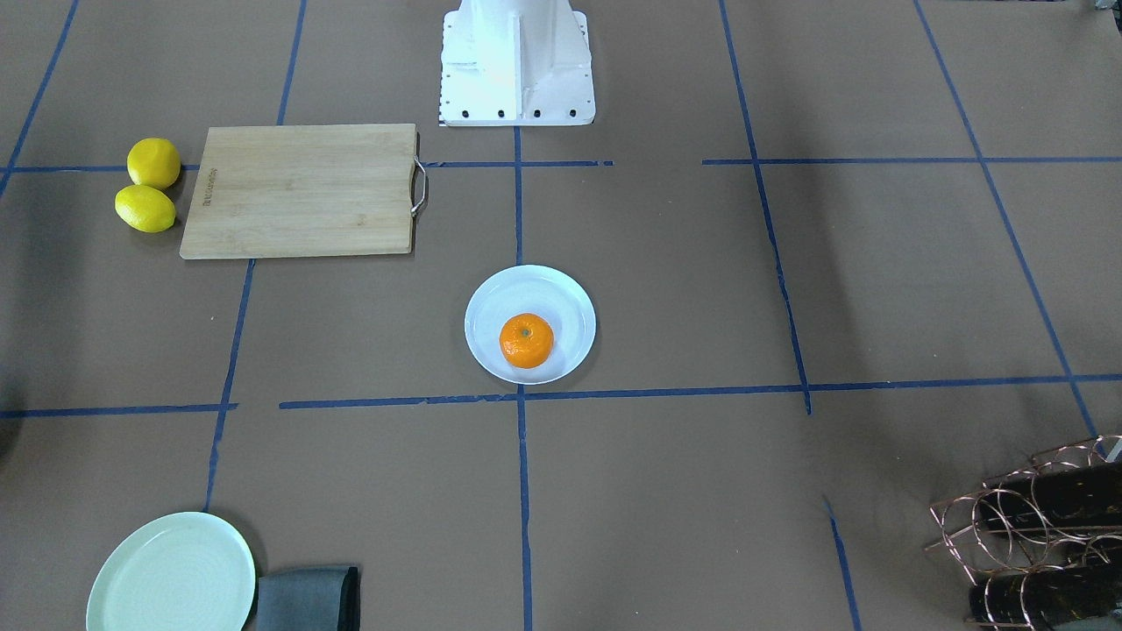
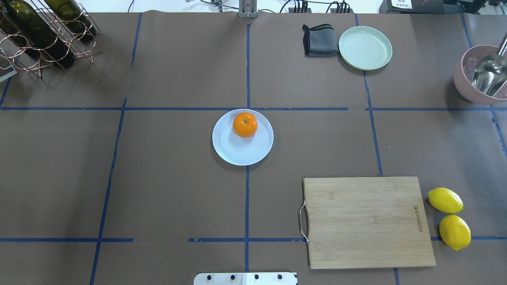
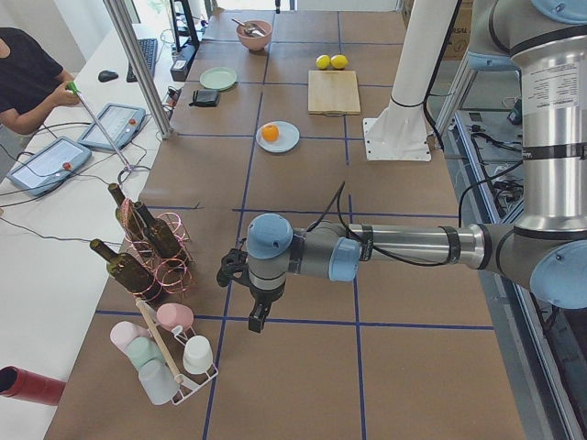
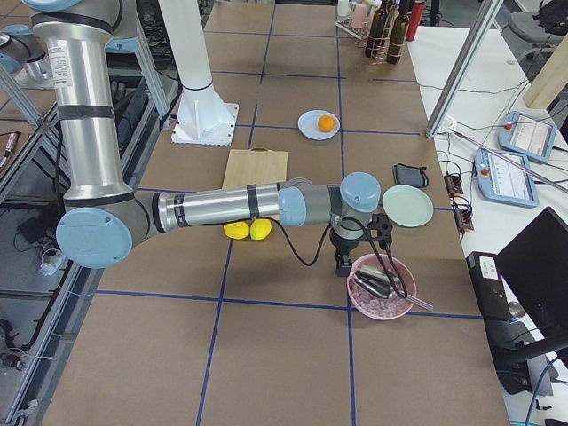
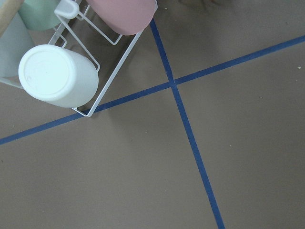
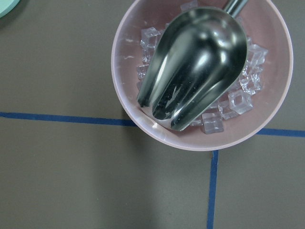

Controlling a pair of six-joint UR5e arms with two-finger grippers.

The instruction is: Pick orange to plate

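1 orange (image 2: 244,125) sits on the plate's (image 2: 237,155) far half, so left fingers (image 3: 257,319) and right fingers (image 4: 341,264) probably idle well apart; both are open.

Orange (image 2: 244,124) stem-up on pale blue-white plate (image 2: 237,152), off-ctr.

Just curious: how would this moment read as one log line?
orange: on plate | left gripper: away from plate, open | right gripper: likewise
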